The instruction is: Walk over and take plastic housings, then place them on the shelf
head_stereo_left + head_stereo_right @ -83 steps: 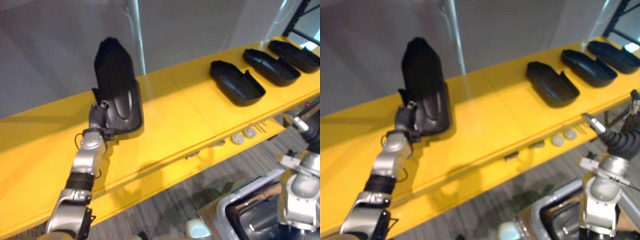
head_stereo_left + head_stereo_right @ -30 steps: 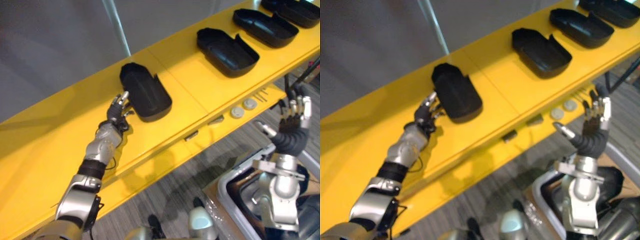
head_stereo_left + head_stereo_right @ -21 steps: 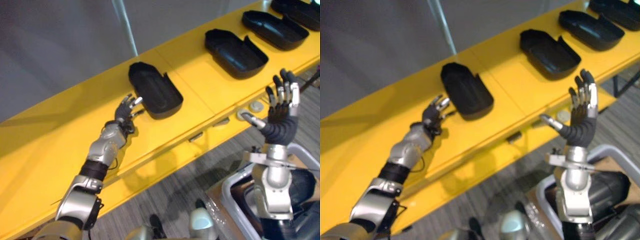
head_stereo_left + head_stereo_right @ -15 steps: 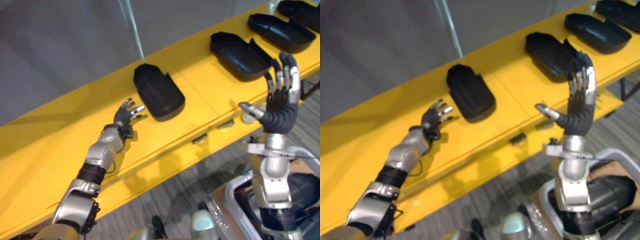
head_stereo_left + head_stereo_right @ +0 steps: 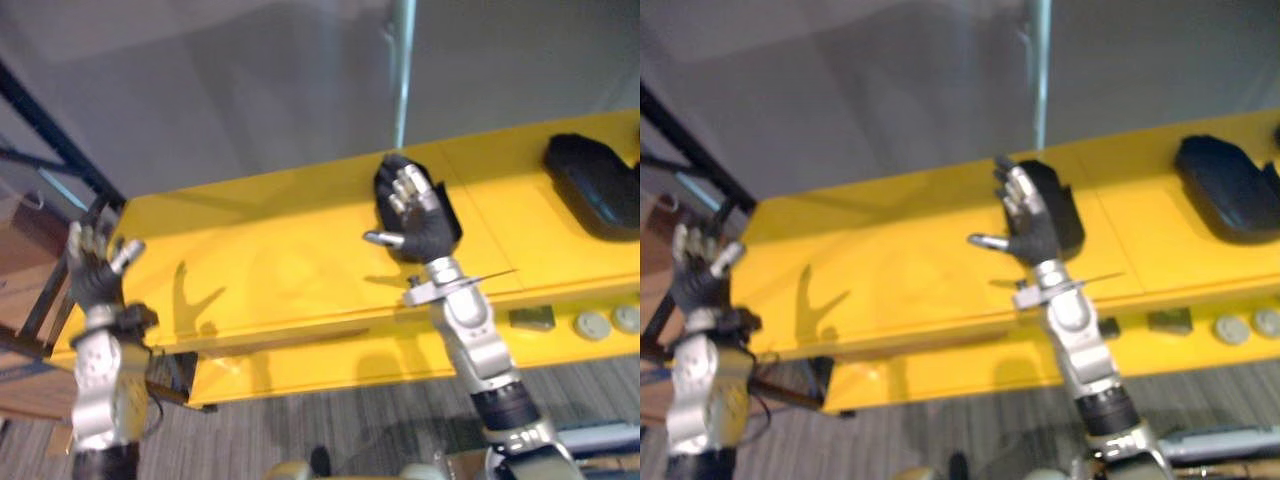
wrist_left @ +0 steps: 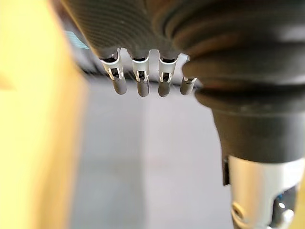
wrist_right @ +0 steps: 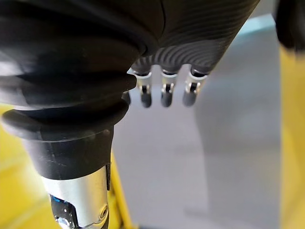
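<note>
Both hands are held raised and empty, fingers spread apart: the left hand [image 5: 95,270] at 9 o'clock, the right hand [image 5: 415,228] before the yellow shelf [image 5: 270,270]. One plastic housing [image 5: 1067,215] lies on the shelf just behind the right hand, another housing [image 5: 595,195] at 3 o'clock. The nearer one could be knocked off by a careless right-arm swing.

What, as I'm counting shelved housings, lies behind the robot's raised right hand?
A black plastic housing lies on the yellow shelf behind the open right hand, which covers part of it.

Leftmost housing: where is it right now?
Eye views: the leftmost housing lies on the yellow shelf, toward its back edge, just behind the raised right hand; the next housing sits farther right.
</note>
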`<state>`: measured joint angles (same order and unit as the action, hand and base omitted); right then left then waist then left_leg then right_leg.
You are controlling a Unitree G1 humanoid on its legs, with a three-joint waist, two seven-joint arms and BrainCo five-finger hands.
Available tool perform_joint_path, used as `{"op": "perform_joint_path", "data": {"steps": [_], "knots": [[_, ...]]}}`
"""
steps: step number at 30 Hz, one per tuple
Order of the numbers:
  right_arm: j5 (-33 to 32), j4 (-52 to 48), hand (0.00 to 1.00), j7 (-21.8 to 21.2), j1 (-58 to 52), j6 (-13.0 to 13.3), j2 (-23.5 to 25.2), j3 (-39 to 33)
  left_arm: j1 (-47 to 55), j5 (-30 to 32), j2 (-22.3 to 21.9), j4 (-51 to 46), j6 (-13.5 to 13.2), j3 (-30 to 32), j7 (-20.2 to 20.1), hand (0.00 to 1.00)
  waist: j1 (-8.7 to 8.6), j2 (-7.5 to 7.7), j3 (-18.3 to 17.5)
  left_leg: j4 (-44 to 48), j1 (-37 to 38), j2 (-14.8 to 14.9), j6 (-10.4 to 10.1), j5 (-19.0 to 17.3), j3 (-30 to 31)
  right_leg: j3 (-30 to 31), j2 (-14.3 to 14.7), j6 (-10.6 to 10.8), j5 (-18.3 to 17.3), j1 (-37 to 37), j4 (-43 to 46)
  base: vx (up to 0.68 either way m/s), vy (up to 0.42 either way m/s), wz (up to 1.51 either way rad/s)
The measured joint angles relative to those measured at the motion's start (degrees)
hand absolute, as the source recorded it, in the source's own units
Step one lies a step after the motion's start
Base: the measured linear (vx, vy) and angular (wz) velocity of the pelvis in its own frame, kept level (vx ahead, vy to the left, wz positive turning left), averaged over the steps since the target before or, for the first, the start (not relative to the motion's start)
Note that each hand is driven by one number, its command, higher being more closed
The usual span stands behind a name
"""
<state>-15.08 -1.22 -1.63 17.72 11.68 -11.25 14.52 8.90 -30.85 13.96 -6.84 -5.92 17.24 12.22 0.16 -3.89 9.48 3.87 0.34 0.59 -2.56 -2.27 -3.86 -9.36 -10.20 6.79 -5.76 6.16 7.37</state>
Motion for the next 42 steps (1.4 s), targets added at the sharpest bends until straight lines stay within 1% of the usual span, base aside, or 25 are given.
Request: {"op": "perform_joint_path", "data": {"steps": [1,3,5,7,8,10,11,12,14,17,19,22,24,25,27,28,30,31,32,34,36,37,39,40,42], "knots": [[-0.01,0.05,0.0,-0.2,-0.53,-0.37,0.59,0.28,1.05,0.04,-1.19,-0.05,0.19,-0.08,0.06,0.0,0.07,0.44,-0.25,0.43,-0.5,0.11,0.01,0.0,-0.08,-0.37,-0.03,-0.12,0.11,0.0,0.0,-0.02,0.009,0.33],[-0.19,1.6,0.0,-0.98,-1.96,-1.55,2.31,1.93,4.76,0.4,-4.14,-0.06,0.89,-0.87,0.6,0.0,0.78,1.27,-0.65,1.02,-1.4,0.19,0.16,-0.09,0.01,-0.87,0.01,-0.63,0.95,-0.01,-0.07,-0.04,0.035,0.13],[-0.18,3.13,0.0,-0.9,-2.75,-2.59,3.25,3.26,6.81,0.48,-5.53,-0.06,1.05,-2.01,0.58,0.0,0.85,1.43,-0.73,1.07,-1.52,0.22,0.2,-0.11,-0.09,-0.88,0.0,-0.92,1.59,0.02,-0.51,-0.05,0.049,-0.03],[-0.09,4.9,0.0,-0.49,-3.55,-3.34,4.36,4.13,8.34,2.04,-7.19,-0.04,1.05,-2.89,0.54,0.0,0.91,1.42,-0.72,1.12,-1.61,0.52,0.2,-0.11,-0.99,-0.89,0.13,-1.08,2.19,0.08,-1.22,-0.03,0.022,-0.11],[0.02,5.9,0.0,1.04,-3.95,-3.88,4.82,4.96,8.98,2.59,-8.23,0.06,1.02,-3.09,0.27,0.0,0.92,1.42,-0.72,1.47,-1.82,0.66,0.25,-0.14,-1.5,-0.93,0.13,-1.06,2.21,0.08,-1.52,-0.03,-0.003,-0.07],[0.15,7.42,0.0,3.67,-4.22,-4.56,5.32,5.16,9.16,2.68,-8.41,0.07,0.95,-4.86,-0.12,0.0,0.86,1.33,-0.64,2.39,-2.66,0.79,0.37,-0.24,-1.57,-1.35,0.24,-1.06,2.21,0.03,-2.12,-0.03,-0.013,0.01],[0.17,8.82,0.0,5.64,-4.22,-4.68,5.45,5.15,9.17,2.7,-8.71,0.08,0.85,-5.88,-0.46,0.0,0.82,1.21,-0.58,2.61,-2.89,0.91,0.36,-0.23,-1.62,-1.53,0.32,-1.05,2.21,-0.02,-2.22,0.0,0.0,0.0],[0.22,9.57,0.0,6.45,-4.25,-4.72,5.55,5.09,9.19,2.7,-8.93,0.08,0.72,-6.3,-0.68,0.0,0.83,1.17,-0.58,2.63,-2.89,0.98,0.36,-0.22,-1.69,-1.57,0.35,-1.05,2.21,-0.02,-2.23,0.0,0.0,0.0],[0.28,11.92,0.0,10.39,-4.3,-4.76,6.55,4.69,9.08,2.72,-9.81,0.07,0.47,-7.37,-1.29,0.0,0.7,1.09,-0.55,2.69,-2.94,1.25,0.31,-0.19,-2.26,-1.68,0.39,-1.04,2.2,-0.07,-2.23,0.0,0.0,0.0],[1.51,13.75,0.0,14.36,-4.33,-4.77,7.43,4.43,9.04,2.71,-10.05,0.07,0.47,-8.5,-1.21,0.0,0.67,1.08,-0.54,2.88,-3.3,1.2,0.31,-0.19,-2.35,-1.75,0.3,-1.04,2.2,-0.24,-2.24,0.0,0.003,0.01],[2.5,14.44,0.0,15.5,-4.33,-4.77,8.14,3.79,9.06,2.67,-10.05,0.08,0.47,-9.33,-1.19,0.0,0.74,1.05,-0.48,2.89,-3.41,1.1,0.31,-0.19,-2.29,-1.85,0.19,-1.04,2.2,-0.27,-2.25,0.01,0.011,0.04],[2.5,15.91,0.0,15.61,-4.3,-4.76,8.9,2.8,9.05,2.62,-10.05,0.07,0.47,-9.58,-1.19,0.0,0.76,1.04,-0.4,2.91,-3.47,1.05,0.36,-0.23,-2.21,-1.87,0.17,-1.04,2.2,-0.24,-2.25,0.01,0.002,0.01],[2.49,15.96,0.0,15.36,-4.28,-4.76,8.91,1.77,9.01,2.52,-10.06,0.07,0.41,-9.6,-1.25,0.0,0.77,0.74,0.29,3.74,-3.82,1.05,0.58,-0.56,-2.04,-1.94,0.17,-1.04,2.2,-0.13,-2.24,0.0,0.003,0.02],[2.46,15.96,1.0,14.65,-4.28,-4.72,8.92,1.13,9.03,2.52,-10.06,0.07,0.41,-9.6,-1.3,0.0,0.74,0.6,0.38,4.12,-4.13,1.05,0.54,-0.74,-1.92,-2.05,0.16,-1.04,2.21,-0.17,-2.24,0.0,0.008,0.07],[2.5,15.96,1.0,12.29,-4.27,-4.47,8.71,0.54,9.06,2.52,-10.06,0.07,0.17,-9.58,-1.43,0.0,0.76,0.52,0.5,4.62,-4.41,1.04,0.64,-1.0,-1.74,-2.33,0.14,-1.03,2.21,-0.12,-2.24,0.0,0.007,0.06],[2.74,15.89,1.0,10.03,-4.26,-3.28,8.52,0.58,9.1,2.52,-10.06,0.08,0.01,-9.58,-1.51,0.0,0.78,0.61,0.55,4.63,-4.41,1.04,0.65,-1.01,-1.71,-2.39,0.14,-1.03,2.21,-0.08,-2.24,0.0,0.0,0.0],[4.42,13.3,1.0,8.04,-4.26,-2.08,8.0,0.82,9.0,2.56,-10.05,0.08,-0.19,-9.59,-1.79,0.0,0.73,0.77,0.65,4.66,-4.41,1.07,0.64,-1.05,-1.72,-2.41,0.16,-1.03,2.21,-0.06,-2.24,0.0,0.0,0.0],[5.0,11.96,1.0,8.0,-4.25,-1.68,7.78,0.75,8.98,2.61,-10.05,0.08,-0.27,-9.59,-1.89,0.0,0.7,0.82,0.7,4.68,-4.41,1.08,0.63,-1.06,-1.74,-2.4,0.16,-1.03,2.21,-0.05,-2.24,0.0,0.0,0.0],[5.31,8.29,1.0,8.37,-4.28,-1.26,7.13,-0.18,8.93,2.68,-10.04,0.08,-0.39,-9.58,-1.9,0.0,0.67,0.99,0.82,4.75,-4.42,1.14,0.63,-1.1,-1.82,-2.37,0.18,-1.03,2.21,-0.05,-2.24,0.0,0.0,0.0],[6.69,2.17,1.0,10.3,-4.77,-0.51,7.08,-4.13,9.09,2.71,-10.05,0.12,-0.62,-9.57,-1.83,0.0,0.74,1.33,1.05,5.15,-4.45,1.47,0.63,-1.37,-2.63,-2.12,0.24,-1.04,2.21,-0.06,-2.23,-0.01,-0.005,-0.06],[6.96,-5.48,1.0,12.45,-8.43,0.69,6.35,-10.57,9.69,2.71,-10.06,0.31,-0.94,-9.53,-1.4,0.0,0.63,1.66,1.28,6.55,-4.64,1.93,0.65,-2.42,-3.72,-1.33,0.36,-1.06,2.13,-0.13,-2.18,0.0,0.003,-0.18],[6.94,-7.35,1.0,12.86,-10.16,0.9,6.02,-11.96,9.86,2.7,-10.06,0.41,-1.14,-9.54,-1.27,0.0,0.55,1.69,1.32,6.71,-4.64,2.0,0.66,-2.63,-4.03,-1.12,0.36,-1.1,2.09,-0.21,-2.18,0.01,0.012,-0.27],[6.81,-12.21,1.0,12.92,-16.28,0.99,5.15,-15.26,10.73,2.7,-10.06,0.67,-1.66,-9.48,-1.05,0.0,0.19,1.72,1.36,6.77,-4.6,2.12,0.64,-2.99,-5.11,0.03,0.32,-1.11,1.98,-0.81,-2.15,0.02,0.014,-0.26],[6.68,-14.64,1.0,12.22,-21.17,0.96,4.34,-16.58,11.68,2.71,-10.07,0.68,-2.03,-9.41,-0.97,0.0,-0.93,1.73,1.95,6.82,-4.71,2.23,0.66,-3.16,-5.64,0.37,0.31,-1.0,1.88,-1.23,-2.1,0.03,0.009,-0.18],[5.8,-16.15,1.0,10.05,-25.77,0.96,3.8,-17.18,12.09,2.99,-10.19,0.58,-3.85,-9.0,-0.71,0.0,-1.51,1.74,2.65,6.95,-4.76,2.43,0.53,-3.34,-6.18,0.94,0.38,-0.64,1.63,-1.75,-1.86,0.02,-0.005,-0.18]]}}
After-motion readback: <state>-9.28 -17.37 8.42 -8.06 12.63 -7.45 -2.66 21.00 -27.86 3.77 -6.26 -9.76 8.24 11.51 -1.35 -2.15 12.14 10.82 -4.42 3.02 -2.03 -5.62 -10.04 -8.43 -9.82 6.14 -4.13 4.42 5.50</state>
